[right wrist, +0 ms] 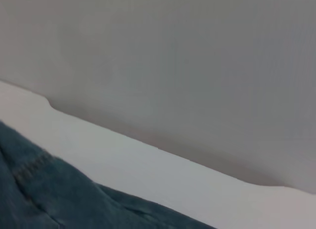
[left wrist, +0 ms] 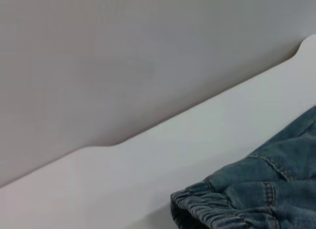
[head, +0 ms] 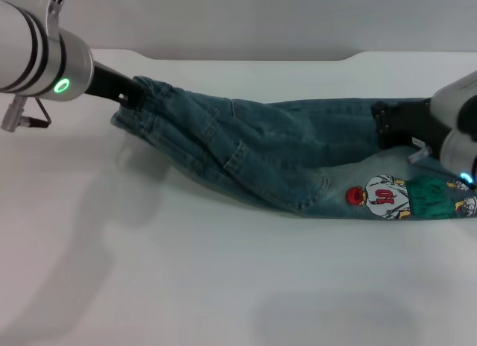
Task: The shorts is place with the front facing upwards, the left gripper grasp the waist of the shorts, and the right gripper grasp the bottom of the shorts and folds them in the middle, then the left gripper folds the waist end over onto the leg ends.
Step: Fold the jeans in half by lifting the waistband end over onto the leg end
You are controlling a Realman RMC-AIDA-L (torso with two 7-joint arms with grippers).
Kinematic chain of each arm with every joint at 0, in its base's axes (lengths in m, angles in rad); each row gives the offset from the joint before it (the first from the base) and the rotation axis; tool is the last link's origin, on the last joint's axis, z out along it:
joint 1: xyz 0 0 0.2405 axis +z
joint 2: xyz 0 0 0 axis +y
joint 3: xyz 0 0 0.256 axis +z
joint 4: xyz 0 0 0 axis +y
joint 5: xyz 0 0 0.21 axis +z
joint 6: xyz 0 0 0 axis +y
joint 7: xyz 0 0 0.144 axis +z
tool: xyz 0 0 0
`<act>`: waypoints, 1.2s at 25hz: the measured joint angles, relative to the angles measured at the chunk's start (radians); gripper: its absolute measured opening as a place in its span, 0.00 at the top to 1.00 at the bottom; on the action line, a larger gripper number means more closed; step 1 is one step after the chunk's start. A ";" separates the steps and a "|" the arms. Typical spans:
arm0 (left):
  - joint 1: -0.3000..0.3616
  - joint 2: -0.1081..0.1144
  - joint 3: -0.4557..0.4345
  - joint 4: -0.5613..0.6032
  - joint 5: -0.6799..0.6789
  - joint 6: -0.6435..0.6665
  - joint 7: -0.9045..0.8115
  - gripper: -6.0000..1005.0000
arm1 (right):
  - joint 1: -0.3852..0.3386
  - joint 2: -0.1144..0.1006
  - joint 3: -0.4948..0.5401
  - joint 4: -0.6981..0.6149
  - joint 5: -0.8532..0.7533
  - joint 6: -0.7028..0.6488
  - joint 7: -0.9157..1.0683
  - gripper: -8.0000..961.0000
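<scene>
1. On my left, the left gripper is at the gathered waistband of the shorts, near the far left of the white table. Its dark fingers are buried in the denim, so it seems clamped on the waist, and that corner looks lifted a little.

2. In the middle, the shorts lie across the table, waist to the left and legs to the right, already doubled lengthwise, with a pocket seam running diagonally on top. The upper layer sits crooked, and I judge it could slide off if the left arm pulls unevenly.

3. Farther right, a cartoon print shows on the lower layer near the leg ends.

4. On my right, the right gripper is over the upper leg layer, short of the hem; it appears closed just above the cloth, though the fingertips are hidden.

5. Risks I see: a shallow pinch at the waist could slip when carried over, and a pull by the left arm could drag the whole garment rightward.
</scene>
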 joint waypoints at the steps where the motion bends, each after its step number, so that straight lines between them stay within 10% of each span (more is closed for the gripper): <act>1: 0.001 0.000 0.000 -0.008 0.000 0.000 0.000 0.97 | 0.001 0.000 -0.029 0.000 0.001 -0.044 -0.012 0.99; 22: 0.015 -0.001 0.009 -0.015 -0.006 0.002 0.004 0.96 | 0.019 0.000 -0.308 0.071 0.056 -0.615 0.091 0.99; 30: 0.018 -0.001 0.014 -0.002 -0.008 0.011 0.008 0.96 | 0.033 0.000 -0.580 -0.048 -0.453 -1.178 0.707 0.99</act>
